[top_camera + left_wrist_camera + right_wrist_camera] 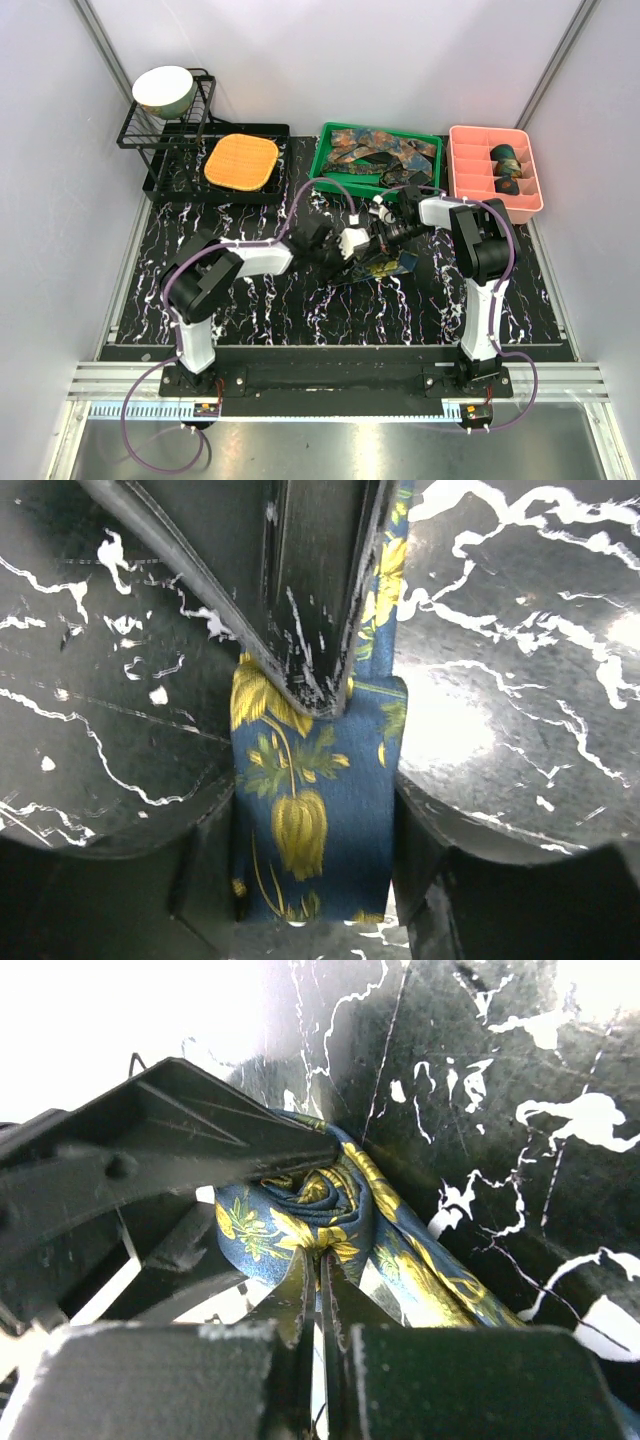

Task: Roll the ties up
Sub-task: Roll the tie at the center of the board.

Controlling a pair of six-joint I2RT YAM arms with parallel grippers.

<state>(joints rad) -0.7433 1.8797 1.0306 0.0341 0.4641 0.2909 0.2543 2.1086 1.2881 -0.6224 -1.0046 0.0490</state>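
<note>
Right wrist view has the right end effector (320, 1265) pressed together on the half-formed coil of the navy tie (395, 1250) at mid tabletop (500, 1080); left end effector (315, 880) spread astride the coil; best to wind slowly, with the tail taut and aligned.

Tie (310, 810) – deep blue, yellow-gold flowers, green leaves. Surface (300, 310) – black, white marble veining. Pad (241, 162) orange waffle; bin (325, 160) green; tray (470, 140) salmon pink; bowl (165, 90) pale green.

Left arm (250, 258), right arm (480, 240): both angled inward and low, tips close together; left gripper (310, 880) fingers apart, right gripper (318, 1280) fingers pressed together.
</note>
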